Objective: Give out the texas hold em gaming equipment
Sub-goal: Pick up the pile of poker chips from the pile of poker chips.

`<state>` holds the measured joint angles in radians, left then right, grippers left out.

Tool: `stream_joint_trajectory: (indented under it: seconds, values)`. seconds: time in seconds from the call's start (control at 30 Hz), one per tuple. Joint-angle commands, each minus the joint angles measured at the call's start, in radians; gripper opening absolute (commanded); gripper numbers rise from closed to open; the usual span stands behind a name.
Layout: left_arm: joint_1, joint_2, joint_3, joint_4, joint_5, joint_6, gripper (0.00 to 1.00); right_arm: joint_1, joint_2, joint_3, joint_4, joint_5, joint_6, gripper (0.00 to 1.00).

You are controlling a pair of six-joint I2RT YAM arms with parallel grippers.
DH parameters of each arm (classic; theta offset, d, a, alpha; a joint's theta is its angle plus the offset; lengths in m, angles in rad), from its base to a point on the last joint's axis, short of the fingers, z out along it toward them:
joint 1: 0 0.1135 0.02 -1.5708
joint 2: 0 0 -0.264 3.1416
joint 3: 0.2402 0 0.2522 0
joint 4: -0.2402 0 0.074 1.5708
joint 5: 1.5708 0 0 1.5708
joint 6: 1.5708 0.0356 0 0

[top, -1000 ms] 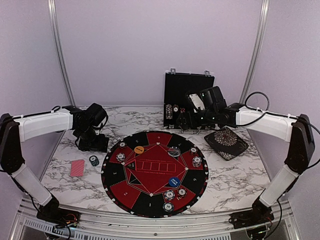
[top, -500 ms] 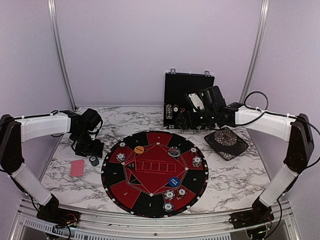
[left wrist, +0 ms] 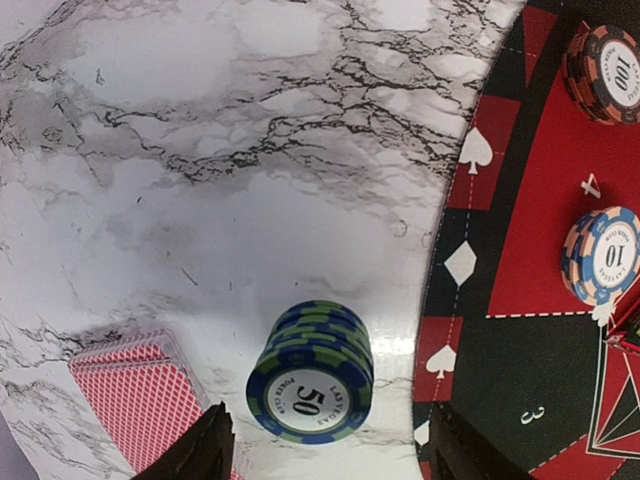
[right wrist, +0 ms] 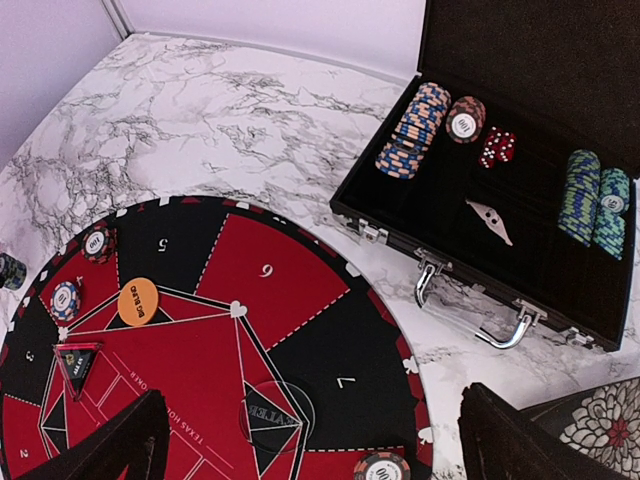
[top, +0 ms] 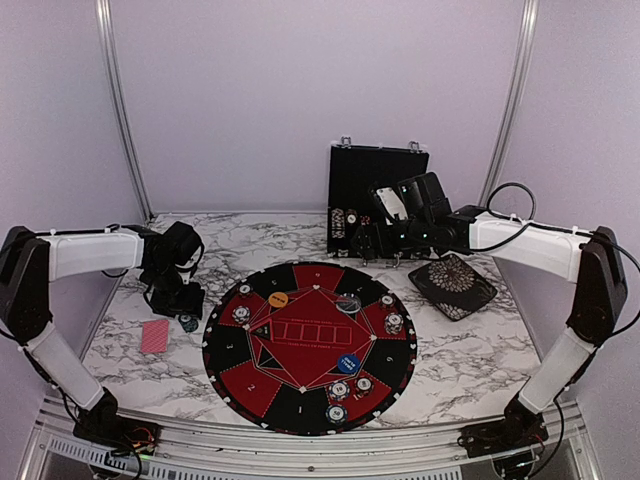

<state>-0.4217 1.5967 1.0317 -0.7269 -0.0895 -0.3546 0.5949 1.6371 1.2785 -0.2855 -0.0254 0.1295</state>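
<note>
Drawn back and lowered, the left hand (top: 183, 300) now straddles the blue-green chip stack (left wrist: 312, 372), which stands on the table (left wrist: 200, 150) between the red-backed cards (left wrist: 140, 400) and the mat (left wrist: 500, 400). Its fingers are half-narrowed and clear of the chips. The right hand (right wrist: 315, 440) hangs wide open by the case (right wrist: 520, 230). The stack sits nearer the card-side finger, so closing may shove it sideways and spill chips.

table (left wrist: 200, 150): glossy marble-look | chip stack (left wrist: 312, 375): smooth | case handle (right wrist: 515, 328): shiny metal | mat (right wrist: 270, 280): matt
</note>
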Motion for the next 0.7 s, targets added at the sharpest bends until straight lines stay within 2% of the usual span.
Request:
stream_joint_trajectory:
  seconds: [0.0, 0.67]
  values:
    - [0.011, 0.027, -0.015, 0.018, 0.009, 0.014, 0.67, -0.009, 0.008, 0.042, 0.011, -0.001, -0.005, 0.98]
    - [0.028, 0.076, -0.018, 0.046, 0.013, 0.028, 0.54, -0.009, 0.011, 0.045, 0.007, 0.007, -0.005, 0.98]
